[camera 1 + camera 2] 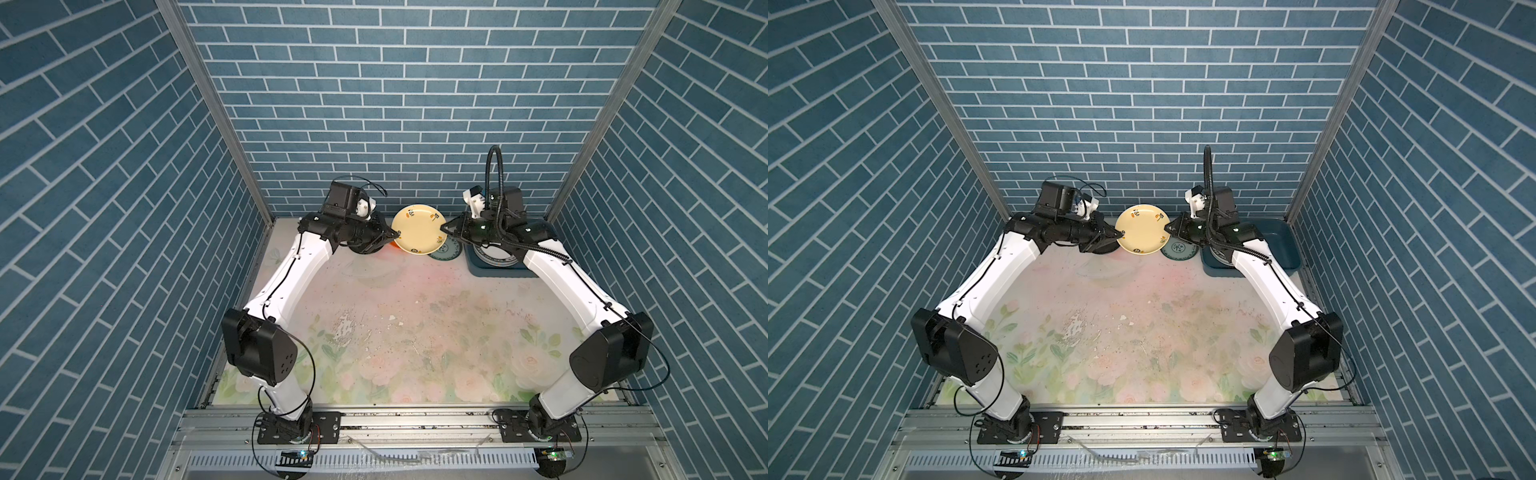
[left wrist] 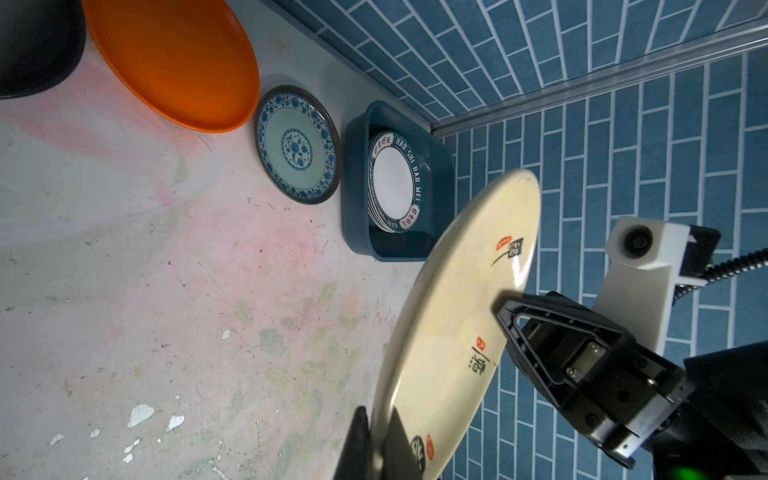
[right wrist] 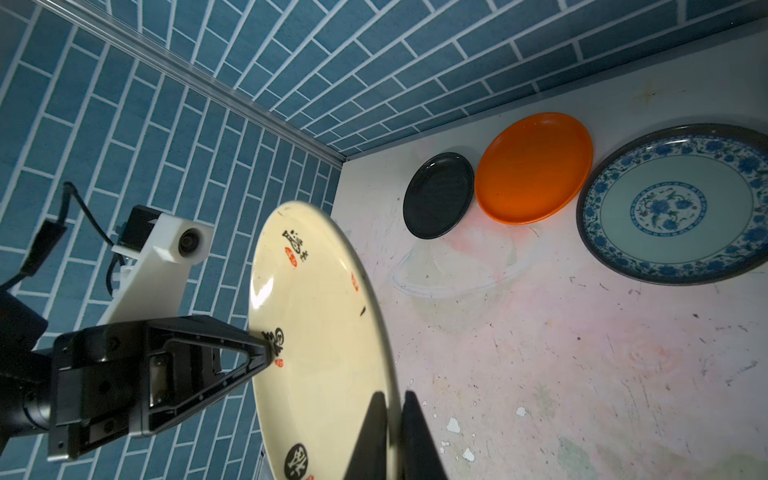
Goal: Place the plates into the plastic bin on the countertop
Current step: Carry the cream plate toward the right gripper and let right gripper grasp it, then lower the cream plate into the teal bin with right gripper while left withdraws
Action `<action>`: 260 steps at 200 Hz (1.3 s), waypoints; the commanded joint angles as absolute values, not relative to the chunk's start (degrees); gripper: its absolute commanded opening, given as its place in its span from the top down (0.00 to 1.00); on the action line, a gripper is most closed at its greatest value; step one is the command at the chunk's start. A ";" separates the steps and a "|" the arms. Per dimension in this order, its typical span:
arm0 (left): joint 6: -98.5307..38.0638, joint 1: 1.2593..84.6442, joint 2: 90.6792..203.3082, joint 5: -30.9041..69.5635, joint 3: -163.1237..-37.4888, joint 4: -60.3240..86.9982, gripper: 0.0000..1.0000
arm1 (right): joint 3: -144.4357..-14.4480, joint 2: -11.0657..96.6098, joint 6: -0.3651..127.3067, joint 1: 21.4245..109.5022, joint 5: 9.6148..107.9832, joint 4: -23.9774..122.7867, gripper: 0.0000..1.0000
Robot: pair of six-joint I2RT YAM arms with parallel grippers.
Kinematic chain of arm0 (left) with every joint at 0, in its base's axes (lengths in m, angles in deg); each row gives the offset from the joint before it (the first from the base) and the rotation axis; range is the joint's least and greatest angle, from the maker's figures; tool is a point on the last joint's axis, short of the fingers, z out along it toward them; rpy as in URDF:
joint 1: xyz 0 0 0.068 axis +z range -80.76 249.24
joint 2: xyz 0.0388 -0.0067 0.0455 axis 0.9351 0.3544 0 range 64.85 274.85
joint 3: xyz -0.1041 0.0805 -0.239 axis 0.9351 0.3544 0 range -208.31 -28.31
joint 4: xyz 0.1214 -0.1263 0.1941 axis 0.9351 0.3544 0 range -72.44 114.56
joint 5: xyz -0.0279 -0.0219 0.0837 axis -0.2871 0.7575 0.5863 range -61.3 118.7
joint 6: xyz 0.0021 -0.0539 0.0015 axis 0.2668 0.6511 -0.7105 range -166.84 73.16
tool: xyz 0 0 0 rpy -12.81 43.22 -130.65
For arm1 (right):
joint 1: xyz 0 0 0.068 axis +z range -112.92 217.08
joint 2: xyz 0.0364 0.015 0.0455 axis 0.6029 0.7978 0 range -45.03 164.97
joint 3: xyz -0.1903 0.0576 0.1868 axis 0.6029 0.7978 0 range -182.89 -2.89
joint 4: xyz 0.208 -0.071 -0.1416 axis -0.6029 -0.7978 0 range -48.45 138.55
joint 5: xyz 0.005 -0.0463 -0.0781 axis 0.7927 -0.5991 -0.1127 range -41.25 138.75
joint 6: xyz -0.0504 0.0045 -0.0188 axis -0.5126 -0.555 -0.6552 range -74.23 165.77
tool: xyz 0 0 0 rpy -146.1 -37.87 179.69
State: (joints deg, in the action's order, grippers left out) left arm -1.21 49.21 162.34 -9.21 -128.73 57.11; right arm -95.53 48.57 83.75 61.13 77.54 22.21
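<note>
**Left gripper**: pinched on one rim of the round cream-yellow plate with dark characters.
**Right gripper**: clamped on the opposite rim.
**Plate:** airborne between both, tilted, clear of the floral cream-pink countertop.
**Dark blue-teal rectangular plastic bin**: lies on the right arm's side, so that arm is nearer. It holds a stack of white lettered plates.
**Outside the bin:** teal-patterned plate, orange plate, black plate.

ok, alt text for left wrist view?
Cream-yellow plate held on edge above the countertop, pinched at opposite rims by the left end effector and right end effector. Beyond: black plate, orange plate, teal-patterned plate lying flat; lettered white plates stacked in the bin.
</note>
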 commanded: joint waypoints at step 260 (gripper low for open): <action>-7.64 49.11 145.72 0.60 -114.63 49.11 0.10 | -92.02 55.71 80.58 37.22 71.00 17.72 1.00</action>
